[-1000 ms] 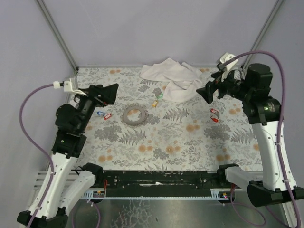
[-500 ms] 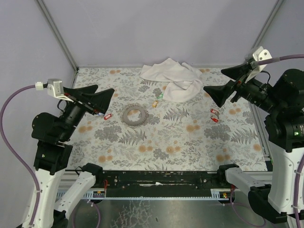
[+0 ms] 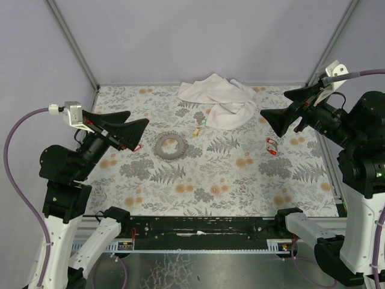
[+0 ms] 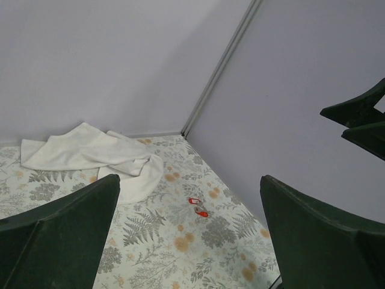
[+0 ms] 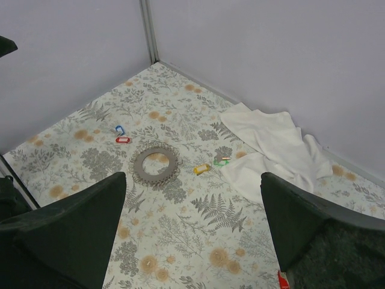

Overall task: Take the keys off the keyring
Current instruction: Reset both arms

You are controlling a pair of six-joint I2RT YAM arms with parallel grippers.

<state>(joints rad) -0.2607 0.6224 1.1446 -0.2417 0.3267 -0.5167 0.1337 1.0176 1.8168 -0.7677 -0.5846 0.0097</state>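
The keyring (image 3: 169, 146) lies coiled as a flat grey ring left of the table's middle, also seen in the right wrist view (image 5: 155, 165). Loose keys lie around it: a blue key (image 5: 120, 129) and a red key (image 5: 123, 139) to its left, a yellow key (image 5: 202, 169) and a green key (image 5: 221, 161) by the cloth, and two red keys (image 3: 271, 146) at the right (image 4: 198, 206). My left gripper (image 3: 138, 118) hangs open above the table's left side, holding nothing. Over the right side my right gripper (image 3: 272, 103) is open and empty too.
A crumpled white cloth (image 3: 219, 99) lies at the back of the table, its near edge close to the green key. Grey walls close the table on three sides. The arm bases and a black rail (image 3: 198, 226) line the near edge.
Both arms have risen and drawn back from the table, with the wrists now tilted more level. Both grippers stayed open. The keys and the keyring have not moved.
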